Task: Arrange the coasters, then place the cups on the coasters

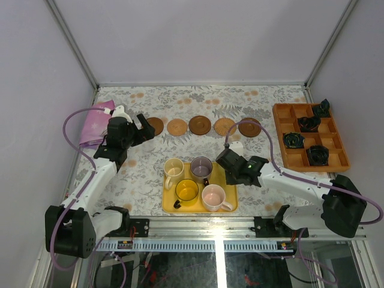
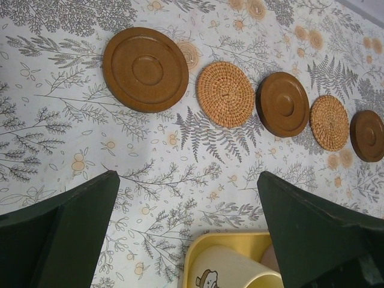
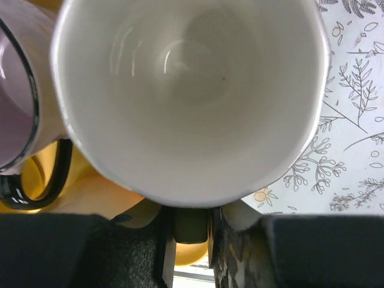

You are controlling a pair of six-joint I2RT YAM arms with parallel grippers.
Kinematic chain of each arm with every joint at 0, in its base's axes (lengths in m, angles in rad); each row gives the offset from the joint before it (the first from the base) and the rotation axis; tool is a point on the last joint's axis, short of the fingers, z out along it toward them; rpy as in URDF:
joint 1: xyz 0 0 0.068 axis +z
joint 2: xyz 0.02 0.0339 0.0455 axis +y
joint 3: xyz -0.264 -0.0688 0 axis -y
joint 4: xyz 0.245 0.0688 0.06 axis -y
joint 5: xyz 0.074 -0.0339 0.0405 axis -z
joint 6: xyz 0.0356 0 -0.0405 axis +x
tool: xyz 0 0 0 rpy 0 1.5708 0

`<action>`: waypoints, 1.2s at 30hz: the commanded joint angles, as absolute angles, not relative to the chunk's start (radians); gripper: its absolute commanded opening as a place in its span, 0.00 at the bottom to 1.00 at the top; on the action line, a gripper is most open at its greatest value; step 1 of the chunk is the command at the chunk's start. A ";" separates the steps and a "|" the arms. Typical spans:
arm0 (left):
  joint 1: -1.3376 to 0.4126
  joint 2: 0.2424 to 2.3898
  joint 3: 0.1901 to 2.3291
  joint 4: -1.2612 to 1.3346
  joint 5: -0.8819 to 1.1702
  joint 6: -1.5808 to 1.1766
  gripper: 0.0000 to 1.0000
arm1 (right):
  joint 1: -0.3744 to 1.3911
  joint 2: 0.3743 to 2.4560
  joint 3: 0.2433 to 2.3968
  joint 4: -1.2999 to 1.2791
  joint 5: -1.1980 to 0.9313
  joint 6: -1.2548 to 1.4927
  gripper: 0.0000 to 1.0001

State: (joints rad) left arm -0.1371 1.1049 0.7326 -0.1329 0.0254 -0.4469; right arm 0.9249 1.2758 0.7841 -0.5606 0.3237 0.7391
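Note:
Five coasters lie in a row across the back of the table: dark brown (image 1: 155,125), woven tan (image 1: 176,127), dark brown (image 1: 199,125), tan (image 1: 224,126) and dark brown (image 1: 249,127). On the yellow tray (image 1: 231,207) stand a cream cup (image 1: 174,168), a grey-purple cup (image 1: 201,167), a yellow cup (image 1: 186,190) and a pink cup (image 1: 214,197). My right gripper (image 3: 192,231) is at the tray's right edge, shut on the handle of a pale white cup (image 3: 192,90). The left gripper (image 2: 189,198) hovers open over bare cloth, just left of the leftmost coaster (image 2: 146,69).
An orange compartment tray (image 1: 278,129) at the back right holds several small black objects (image 1: 309,124). A pink cloth (image 1: 93,123) lies at the back left beside the left arm. White walls close in the table on three sides.

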 commanded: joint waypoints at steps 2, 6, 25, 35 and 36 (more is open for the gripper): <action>-0.133 1.113 0.724 -0.126 0.004 -0.426 1.00 | 0.942 1.296 0.800 -0.539 0.337 0.759 0.11; -0.133 1.116 0.725 -0.126 0.004 -0.426 1.00 | 0.947 1.294 0.804 -0.546 0.346 0.767 0.00; -0.133 1.142 0.726 -0.118 -0.001 -0.412 1.00 | 0.954 1.184 0.945 -0.545 0.679 0.688 0.00; -0.133 1.145 0.725 -0.115 -0.005 -0.409 1.00 | 0.737 1.186 1.011 -0.417 0.662 0.489 0.00; -0.133 1.144 0.725 -0.115 -0.010 -0.408 1.00 | 0.704 1.184 1.006 -0.383 0.633 0.459 0.00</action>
